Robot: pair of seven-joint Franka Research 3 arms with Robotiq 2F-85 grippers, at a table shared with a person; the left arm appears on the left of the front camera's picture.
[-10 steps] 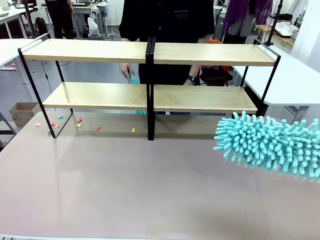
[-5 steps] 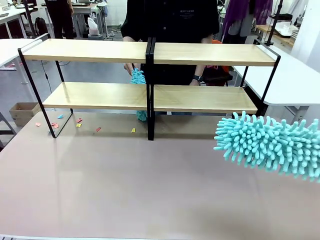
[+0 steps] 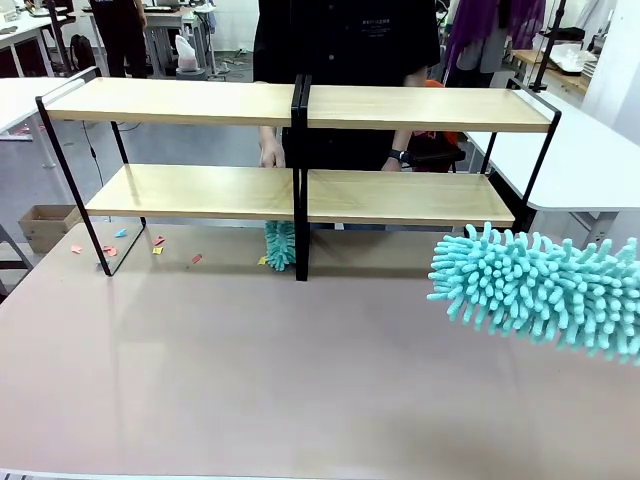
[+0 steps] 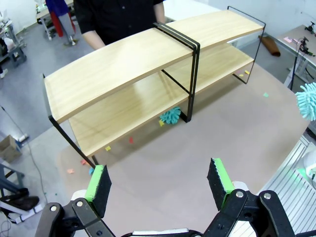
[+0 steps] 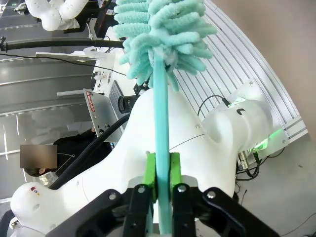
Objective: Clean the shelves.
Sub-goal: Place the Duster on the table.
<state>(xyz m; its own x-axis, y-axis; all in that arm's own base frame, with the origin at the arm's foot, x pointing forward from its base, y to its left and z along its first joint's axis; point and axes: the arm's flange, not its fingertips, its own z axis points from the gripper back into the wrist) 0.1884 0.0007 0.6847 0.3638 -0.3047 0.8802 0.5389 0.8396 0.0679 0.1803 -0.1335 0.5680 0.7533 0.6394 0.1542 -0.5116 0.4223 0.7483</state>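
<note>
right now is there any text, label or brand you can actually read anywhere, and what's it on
Small pale print on the chest of the person's black shirt: too small to read.
White lettering on a red strip along a laptop edge in the right wrist view: too blurred to read.
The shelves and the teal duster: no text.

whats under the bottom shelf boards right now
Under the shelves, a small teal duster head touches the tabletop by the centre post, with scattered coloured paper scraps to its left. Its handle is hidden behind the boards.
</note>
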